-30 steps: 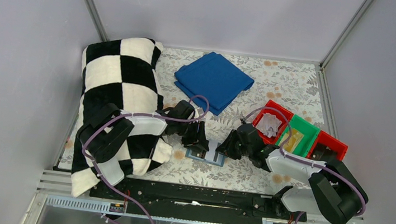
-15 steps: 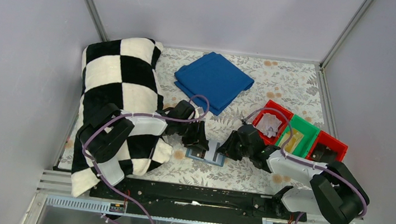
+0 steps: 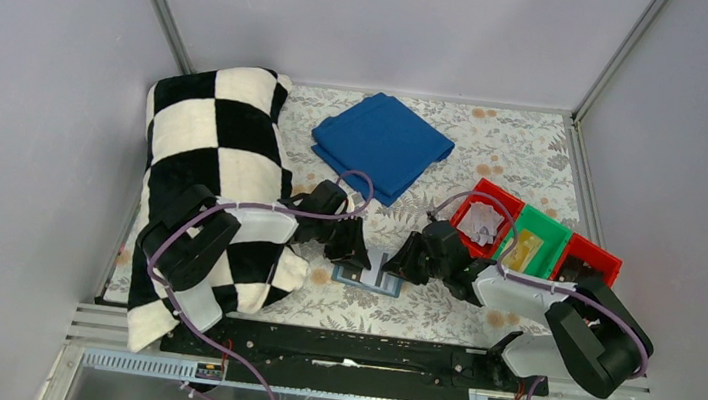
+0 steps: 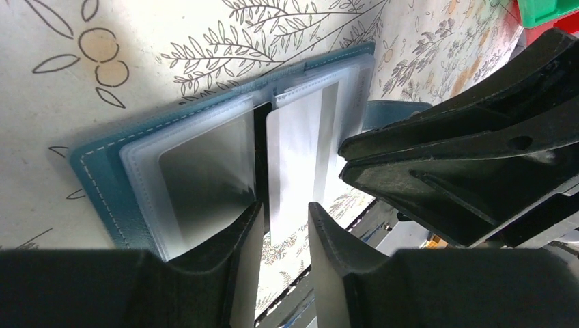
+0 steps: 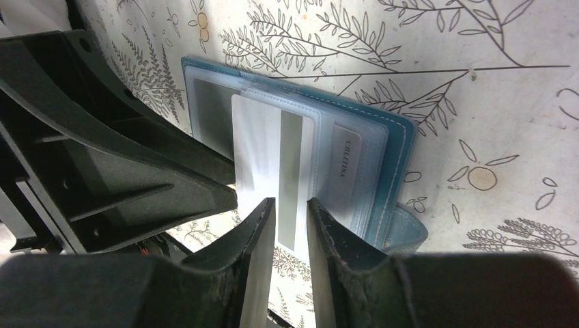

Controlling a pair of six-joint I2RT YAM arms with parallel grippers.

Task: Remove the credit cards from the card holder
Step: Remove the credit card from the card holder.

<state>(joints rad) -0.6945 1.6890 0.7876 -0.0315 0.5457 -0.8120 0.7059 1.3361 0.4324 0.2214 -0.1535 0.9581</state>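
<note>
The teal card holder [image 3: 362,277] lies open on the flowered table between both grippers. Its clear sleeves show in the left wrist view [image 4: 102,178] and the right wrist view [image 5: 403,137]. A whitish credit card [image 4: 293,157] with a grey stripe [image 5: 259,150] sticks partway out of a sleeve. My left gripper [image 3: 351,257] hovers at the holder's left page, its jaws a little apart [image 4: 283,212], one fingertip [image 4: 249,219] over the sleeve. My right gripper [image 3: 401,266] is at the right page, narrowly open [image 5: 290,200] above the card's end, holding nothing.
A folded deep-blue cloth [image 3: 381,146] lies at the back. A black-and-white checkered cloth [image 3: 214,154] covers the left side, under the left arm. Red [image 3: 486,197], green [image 3: 548,232] and red [image 3: 590,259] bins stand at the right, with whitish and yellowish cards inside.
My right gripper has edged slightly left toward the holder. The left gripper and the holder have barely moved.
</note>
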